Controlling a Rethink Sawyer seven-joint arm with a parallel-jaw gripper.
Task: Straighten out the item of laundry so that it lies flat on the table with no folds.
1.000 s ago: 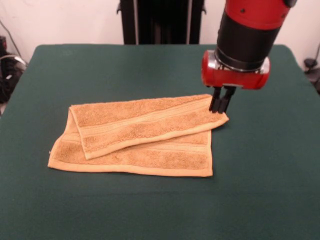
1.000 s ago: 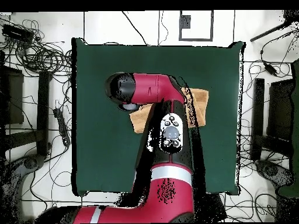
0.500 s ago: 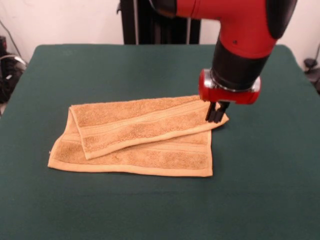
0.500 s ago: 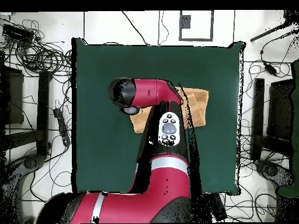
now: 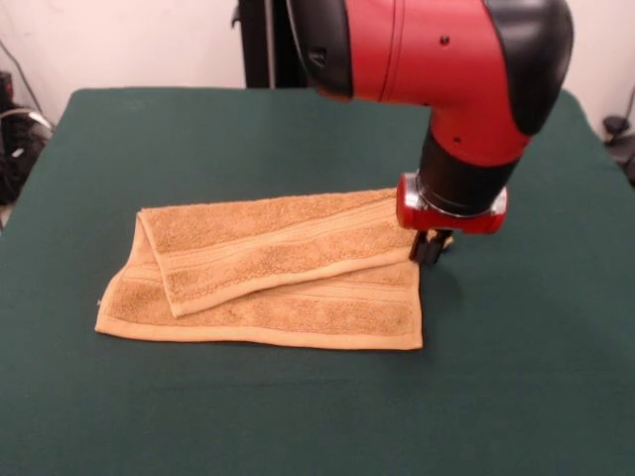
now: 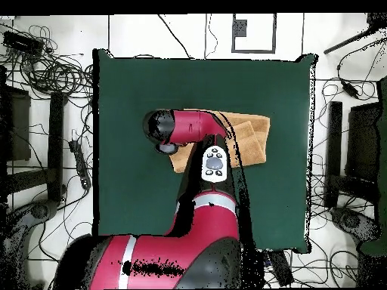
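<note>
The towel is laid folded in the middle of the desk. Its top corner is met by the pincer; its grip cannot be told. Both layers could be pinched, so the fold would be dragged.

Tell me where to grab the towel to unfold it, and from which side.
Grip the folded-over top layer of the towel at its corner on the front view's right, where the gripper already sits. Come straight down from above: that corner overhangs the lower layer, so a pinch there probably takes only the flap. Whether the gripper is closed is unclear.
</note>
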